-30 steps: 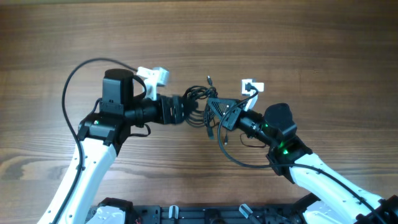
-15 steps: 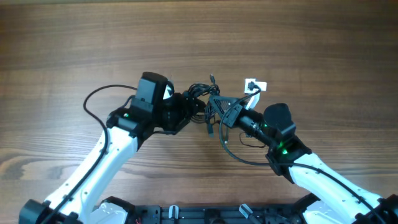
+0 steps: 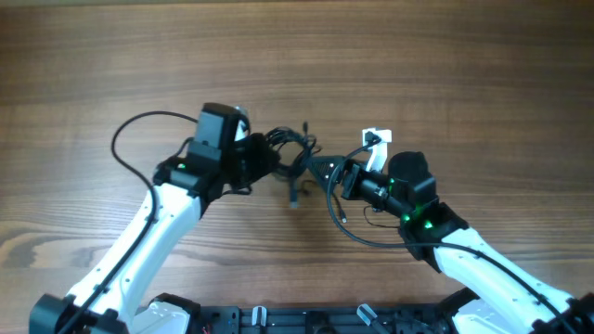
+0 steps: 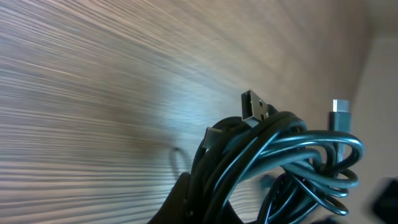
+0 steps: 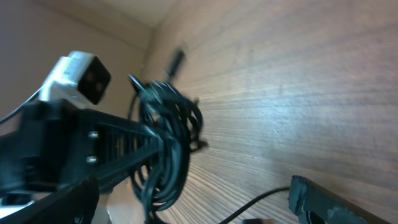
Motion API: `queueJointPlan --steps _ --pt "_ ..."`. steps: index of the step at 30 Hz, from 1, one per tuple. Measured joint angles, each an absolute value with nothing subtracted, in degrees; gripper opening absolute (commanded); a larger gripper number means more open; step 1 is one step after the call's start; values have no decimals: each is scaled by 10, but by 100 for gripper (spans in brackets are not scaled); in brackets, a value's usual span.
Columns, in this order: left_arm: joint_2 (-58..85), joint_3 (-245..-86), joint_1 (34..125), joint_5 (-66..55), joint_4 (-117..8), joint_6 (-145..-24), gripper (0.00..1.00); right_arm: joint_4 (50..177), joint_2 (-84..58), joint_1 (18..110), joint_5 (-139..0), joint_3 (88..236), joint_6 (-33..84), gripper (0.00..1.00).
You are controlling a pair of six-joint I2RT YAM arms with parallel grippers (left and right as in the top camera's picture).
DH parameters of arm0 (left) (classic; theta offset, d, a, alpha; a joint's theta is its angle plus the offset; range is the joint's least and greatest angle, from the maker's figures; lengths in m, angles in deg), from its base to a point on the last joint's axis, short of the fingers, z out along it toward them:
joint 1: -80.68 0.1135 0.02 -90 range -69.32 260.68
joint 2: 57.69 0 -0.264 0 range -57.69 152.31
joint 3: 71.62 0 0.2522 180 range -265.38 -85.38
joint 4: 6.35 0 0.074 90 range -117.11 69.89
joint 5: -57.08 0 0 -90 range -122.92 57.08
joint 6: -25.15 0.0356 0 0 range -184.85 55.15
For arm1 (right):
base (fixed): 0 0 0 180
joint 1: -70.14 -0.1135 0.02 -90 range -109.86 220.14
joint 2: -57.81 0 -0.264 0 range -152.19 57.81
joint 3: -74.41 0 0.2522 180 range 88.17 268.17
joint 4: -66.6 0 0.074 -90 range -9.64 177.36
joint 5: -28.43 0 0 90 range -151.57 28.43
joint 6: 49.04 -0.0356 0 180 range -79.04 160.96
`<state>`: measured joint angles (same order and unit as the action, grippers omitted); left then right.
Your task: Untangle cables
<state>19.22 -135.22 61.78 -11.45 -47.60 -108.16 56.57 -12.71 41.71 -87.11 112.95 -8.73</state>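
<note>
1. The right hand [image 3: 327, 173] is standing wide and empty, just right of the bundle. I judge it should be closing on one loose end only.
2. The left hand [image 3: 267, 160] is gripping the cables [image 3: 290, 148] at the middle of the table [image 3: 418, 65]. It should be holding firm while the right one is pulling slowly.

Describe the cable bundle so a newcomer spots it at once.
Start at the middle of the wooden table. The cables are a small clump of glossy black loops at the left end effector's tip. Unlike the thicker robot wires nearby, they end in tiny plugs.
</note>
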Motion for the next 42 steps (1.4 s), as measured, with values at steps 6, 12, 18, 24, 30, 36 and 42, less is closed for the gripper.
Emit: queueJointPlan --steps 6,12,18,24,30,36,42 --pt "124 -1352 639 -121 -539 -858 4 559 -34 433 -933 1129 20 69" --pt "91 -1352 639 -121 -555 -739 4 603 -11 433 -988 1129 136 84" --pt "91 -1352 618 -179 -646 -685 4 667 -12 433 -992 1145 203 84" --pt "91 -1352 602 -208 -645 -713 4 952 -7 419 -921 1292 326 83" --pt "91 -1352 601 -210 -636 -769 4 971 -14 264 -782 1326 377 69" --pt "91 -1352 601 -200 -654 -781 4 946 -99 164 -614 1326 409 58" --pt "92 -1352 601 -173 -658 -781 4 885 -170 157 -538 1326 429 32"
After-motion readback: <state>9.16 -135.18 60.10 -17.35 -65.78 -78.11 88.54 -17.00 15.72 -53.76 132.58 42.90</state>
